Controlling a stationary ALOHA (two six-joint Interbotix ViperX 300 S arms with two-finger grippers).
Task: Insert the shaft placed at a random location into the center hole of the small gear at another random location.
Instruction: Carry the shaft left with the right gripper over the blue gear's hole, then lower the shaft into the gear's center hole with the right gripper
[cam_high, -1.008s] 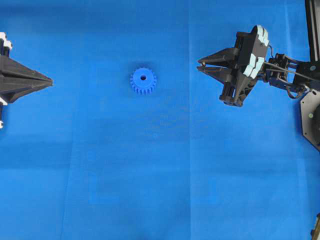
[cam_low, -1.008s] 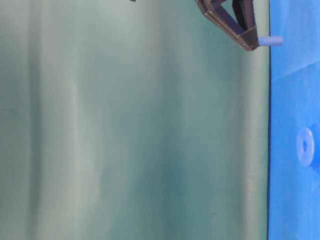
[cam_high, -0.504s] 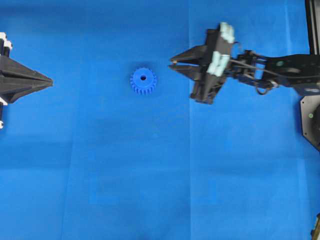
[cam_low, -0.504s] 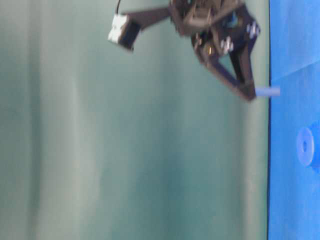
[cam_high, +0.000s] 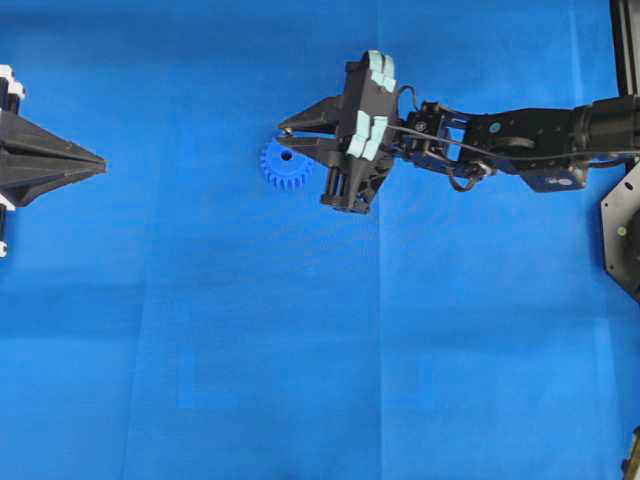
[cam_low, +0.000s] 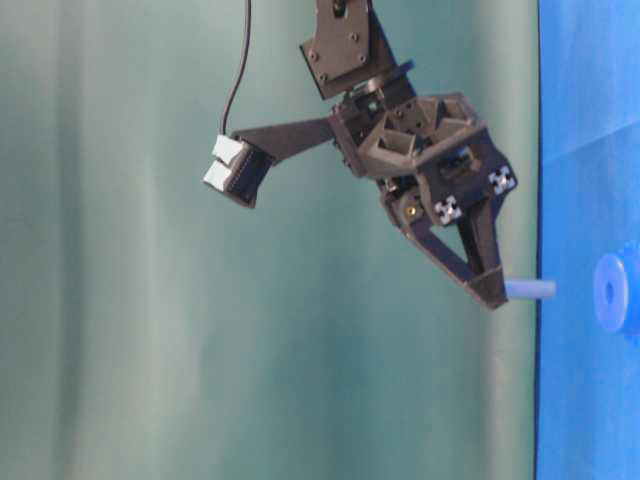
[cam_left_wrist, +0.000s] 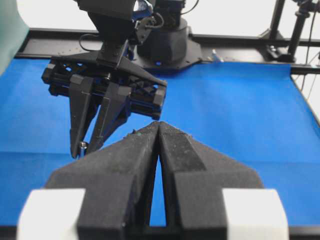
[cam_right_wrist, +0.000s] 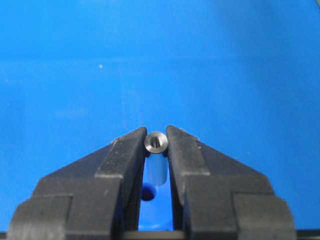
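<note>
Though clamped on the shaft, right pincer half hiding small gear.

We see the shaft as smooth, shiny grey metal with a hollow end, pinched by the right gripper, whose fingers look like matt, slightly grainy black plastic. Just beside it, the small gear is matt blue plastic on a smooth blue cloth, faintly creased.
</note>
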